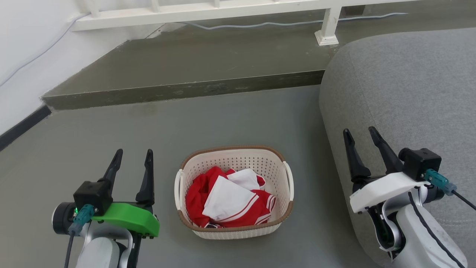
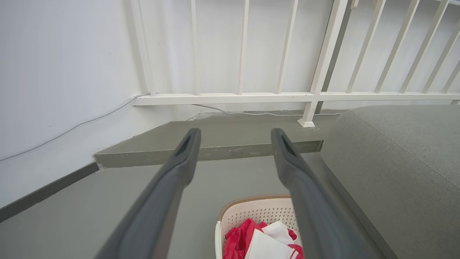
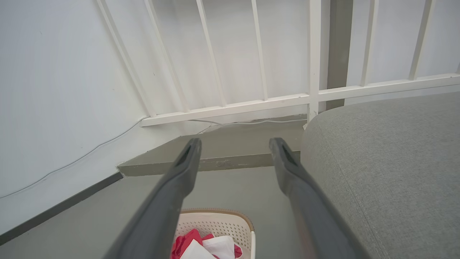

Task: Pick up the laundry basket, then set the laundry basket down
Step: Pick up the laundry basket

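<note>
Flanking the laundry basket (image 1: 238, 162), left claw (image 1: 134, 151) and right claw (image 1: 359, 129) gape empty, touching nothing.

Grey floor (image 1: 238, 119); raised grey step (image 1: 186, 70) at far edge. White railing (image 1: 208, 11) and white wall (image 1: 29, 44) behind. Grey sofa (image 1: 401, 85) right. Pale cable (image 1: 260, 25) along step.

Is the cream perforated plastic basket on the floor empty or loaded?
Loaded: the cream perforated plastic basket holds crumpled red and white clothes that cover its bottom.

Grey floor (image 1: 111, 134), laundry basket (image 1: 234, 227) on it
</note>
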